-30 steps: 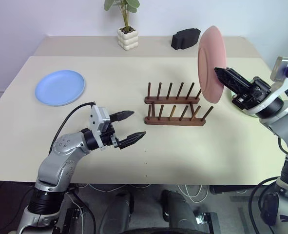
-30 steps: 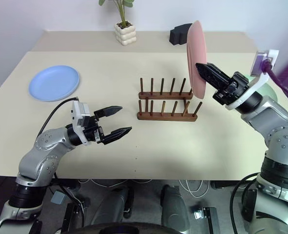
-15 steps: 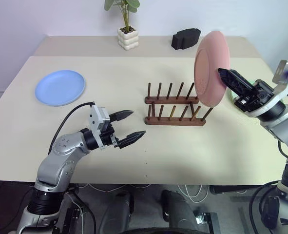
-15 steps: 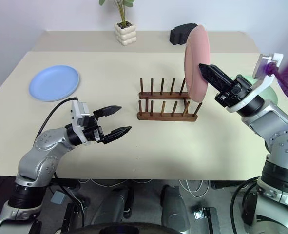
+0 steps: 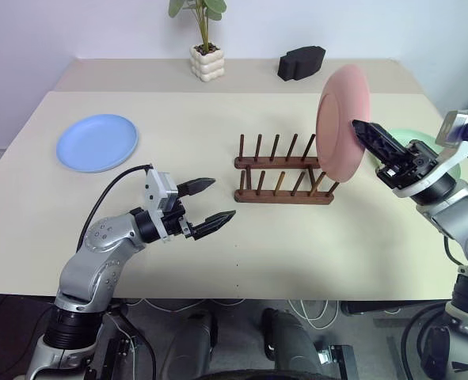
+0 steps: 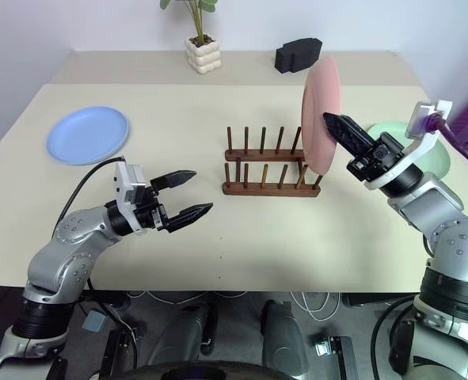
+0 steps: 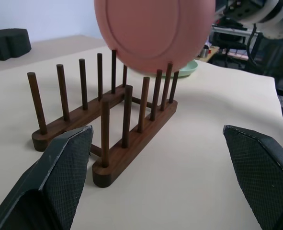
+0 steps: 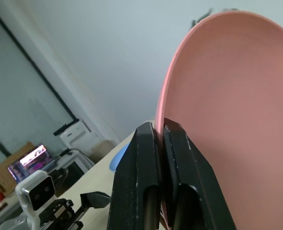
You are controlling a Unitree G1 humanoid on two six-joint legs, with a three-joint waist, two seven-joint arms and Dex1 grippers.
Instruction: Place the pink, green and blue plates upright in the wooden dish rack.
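The small dark-brown wooden dish rack (image 5: 284, 172) with its two rows of upright pegs stands near the centre of the pale tabletop (image 5: 218, 253), and every slot in it is bare — no plate has been seated yet. The round matte pink plate (image 5: 343, 127) is the one in hand: the right gripper (image 5: 366, 134), black-fingered, is clamped on its rim, as the right wrist view shows, and holds it on edge in the air just above the rack's end at about three o'clock. From the left wrist view the plate's lower rim hangs above the pegs at that far end, not yet down between them.

The round light-blue plate (image 5: 97, 142) lies flat on the table at roughly ten o'clock from the rack, well apart from it. The pale green plate (image 6: 412, 147) lies flat at about three o'clock, partly hidden behind the right arm. The left gripper (image 5: 210, 203) hovers over the table at between eight and nine o'clock from the rack, jaws spread wide and empty, pointing toward it.

So, judging by how things lie, the task is in its first third: the pink plate is poised for lowering into a slot, and the green and blue plates are untouched — both must be picked up, turned upright and slotted in.
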